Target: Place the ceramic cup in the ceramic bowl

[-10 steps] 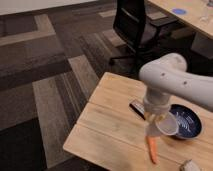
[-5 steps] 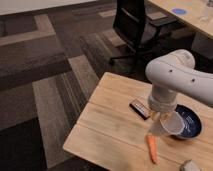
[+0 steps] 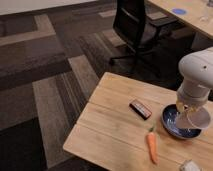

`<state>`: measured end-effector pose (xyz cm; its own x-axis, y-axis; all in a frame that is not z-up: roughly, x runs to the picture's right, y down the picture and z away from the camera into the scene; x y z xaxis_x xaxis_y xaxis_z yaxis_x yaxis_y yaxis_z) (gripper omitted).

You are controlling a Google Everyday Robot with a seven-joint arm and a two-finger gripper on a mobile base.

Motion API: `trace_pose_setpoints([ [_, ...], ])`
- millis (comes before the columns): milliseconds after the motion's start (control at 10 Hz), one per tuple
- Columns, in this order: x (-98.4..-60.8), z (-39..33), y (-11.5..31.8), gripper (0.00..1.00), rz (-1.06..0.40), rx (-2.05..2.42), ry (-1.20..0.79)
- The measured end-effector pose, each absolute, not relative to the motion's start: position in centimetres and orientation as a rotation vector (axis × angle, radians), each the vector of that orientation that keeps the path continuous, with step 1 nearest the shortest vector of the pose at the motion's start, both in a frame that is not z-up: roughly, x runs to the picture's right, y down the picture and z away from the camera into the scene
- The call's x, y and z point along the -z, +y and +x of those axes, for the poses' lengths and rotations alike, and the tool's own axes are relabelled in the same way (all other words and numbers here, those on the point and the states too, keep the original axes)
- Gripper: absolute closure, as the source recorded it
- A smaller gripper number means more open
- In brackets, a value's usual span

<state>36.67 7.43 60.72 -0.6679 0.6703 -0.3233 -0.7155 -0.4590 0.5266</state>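
The white ceramic cup [image 3: 193, 119] hangs tilted in my gripper [image 3: 187, 107], right over the dark blue ceramic bowl [image 3: 170, 125]. The bowl stands on the wooden table [image 3: 115, 135] near its right side. The gripper is shut on the cup's rim, and the white arm [image 3: 199, 75] rises above it. The cup covers the right part of the bowl. I cannot tell whether the cup touches the bowl.
An orange carrot [image 3: 151, 145] lies in front of the bowl. A dark flat rectangular object [image 3: 140, 109] lies left of the bowl. A pale object [image 3: 189, 166] shows at the bottom right. A black office chair [image 3: 135, 25] stands behind the table, with another table [image 3: 185, 15] beyond it.
The gripper has carried the cup rightward, from above the carrot to over the bowl. The view has not shifted with it.
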Motion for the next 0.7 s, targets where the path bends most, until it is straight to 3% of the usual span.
trace_pose_setpoints([
  [300, -64.1, 40.6, 6.1, 0.98, -0.1, -2.196, 0.821],
  [700, -69.7, 41.6, 7.6, 0.98, -0.183, -2.156, 0.927],
])
